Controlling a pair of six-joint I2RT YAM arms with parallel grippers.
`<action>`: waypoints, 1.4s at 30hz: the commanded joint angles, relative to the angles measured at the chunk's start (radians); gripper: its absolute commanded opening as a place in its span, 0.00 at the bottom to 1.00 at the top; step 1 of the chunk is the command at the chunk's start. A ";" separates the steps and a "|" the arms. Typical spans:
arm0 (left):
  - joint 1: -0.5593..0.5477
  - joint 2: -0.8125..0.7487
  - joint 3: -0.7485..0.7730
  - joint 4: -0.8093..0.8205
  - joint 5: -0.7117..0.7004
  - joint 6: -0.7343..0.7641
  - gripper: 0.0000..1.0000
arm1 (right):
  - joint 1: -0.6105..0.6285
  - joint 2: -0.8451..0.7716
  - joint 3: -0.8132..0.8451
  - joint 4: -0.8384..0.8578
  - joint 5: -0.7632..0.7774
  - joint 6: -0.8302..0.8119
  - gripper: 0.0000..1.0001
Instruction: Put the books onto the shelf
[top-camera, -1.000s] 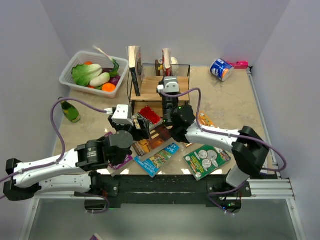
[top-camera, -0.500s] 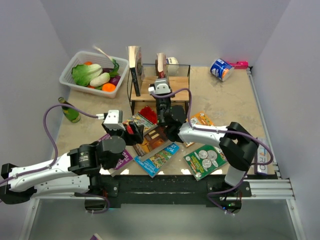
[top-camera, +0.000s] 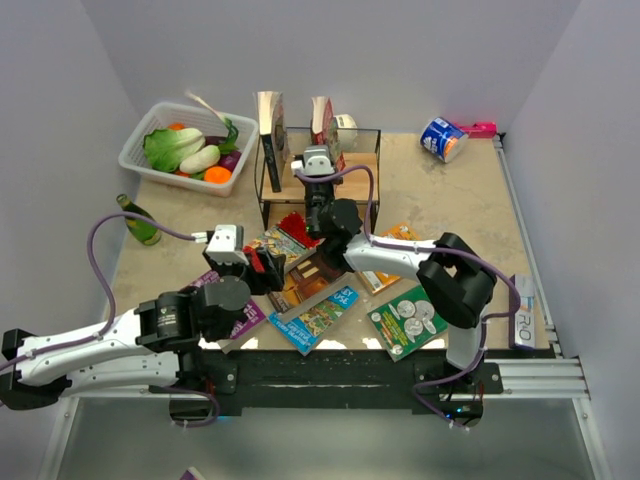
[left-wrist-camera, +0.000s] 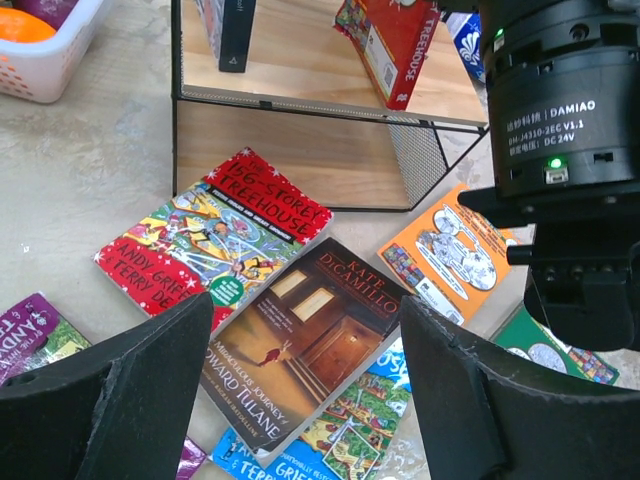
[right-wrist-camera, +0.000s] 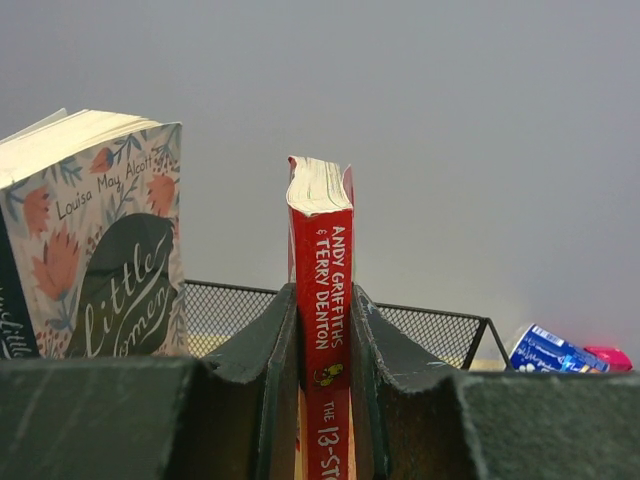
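Since a second ago, the right arm has reached farther toward the far edge of the tabletop. It has carried the red Andy Griffiths book (right-wrist-camera: 322, 260) up to the shelf (top-camera: 358, 166). The left arm has pulled back a little toward the near edge.

The right fingers (right-wrist-camera: 268, 350) are squeezed tight on the spine of the red book. The book stands on its end on the shelf's top board and leans a bit in the left wrist view. The Little Women book (right-wrist-camera: 100, 250) stands on the same board, apart from it, nearer the board's left end.

The left fingers (left-wrist-camera: 150, 385) are spread wide and hold nothing. They hang above the books that lie flat between the shelf and the near edge. Right under them are a red Treehouse book (left-wrist-camera: 215, 235) and a brown Kate DiCamillo book (left-wrist-camera: 300, 350). An orange book (left-wrist-camera: 445, 255) lies just beside those. A green coin book (top-camera: 413, 320) lies close to the near edge.

I think the step now is putting the red book down on the shelf. Next, the right fingers should let go slowly, because the book has nothing to lean on and could tip over. After that, many flat books are left to pick up. A flat book is hard to grab, so one finger may need to slip under its edge.
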 joint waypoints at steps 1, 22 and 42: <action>0.003 0.005 -0.015 0.064 -0.044 0.008 0.81 | -0.022 0.014 0.046 0.476 0.021 0.059 0.00; 0.003 0.008 -0.043 0.100 -0.038 0.017 0.81 | -0.022 0.011 0.074 0.441 0.034 0.149 0.00; 0.003 0.025 -0.062 0.109 -0.007 -0.013 0.81 | 0.012 -0.071 -0.099 0.381 0.074 0.183 0.44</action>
